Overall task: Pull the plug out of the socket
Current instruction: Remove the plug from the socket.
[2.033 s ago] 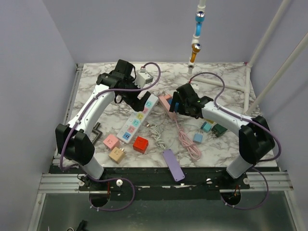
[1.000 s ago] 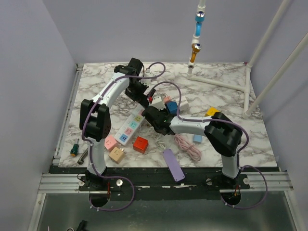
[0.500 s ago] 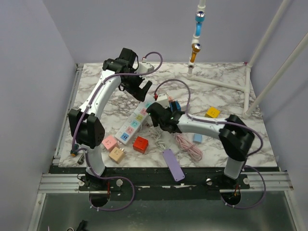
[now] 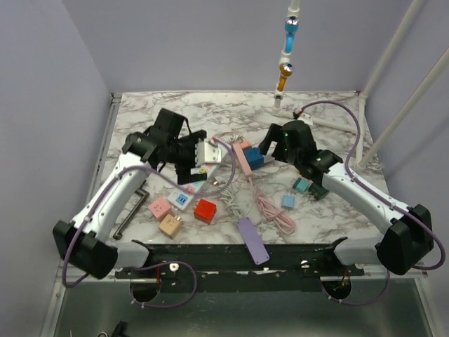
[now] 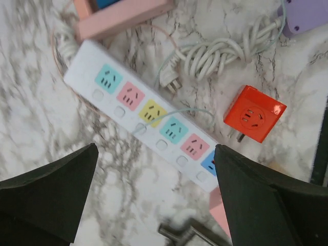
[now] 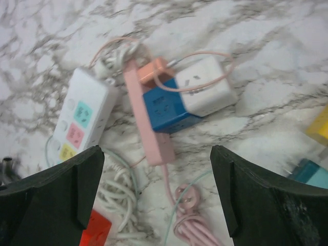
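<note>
A pink power strip (image 6: 149, 123) lies on the marble table with a blue cube plug (image 6: 168, 109) seated on it. A white cube (image 6: 207, 91) and a small orange block (image 6: 152, 72) sit against the blue one. In the top view the pink strip (image 4: 243, 157) lies mid-table. My right gripper (image 6: 159, 205) hovers open above it, just right of the blue plug (image 4: 257, 160) in the top view (image 4: 272, 146). My left gripper (image 5: 154, 205) is open above the white power strip (image 5: 148, 114), whose coloured sockets are empty. It holds nothing in the top view (image 4: 189, 158).
A red cube (image 4: 204, 210), a pink cube (image 4: 161, 207) and a tan cube (image 4: 169, 225) lie front left. A coiled white cord (image 5: 220, 51), a pink cord (image 4: 273, 207), a purple strip (image 4: 252, 240), teal cubes (image 4: 302, 184) and a metal tool (image 4: 130, 210) also lie about.
My left gripper has come a little toward the front above the white strip. My right gripper has risen, just to the right of the pink strip.
</note>
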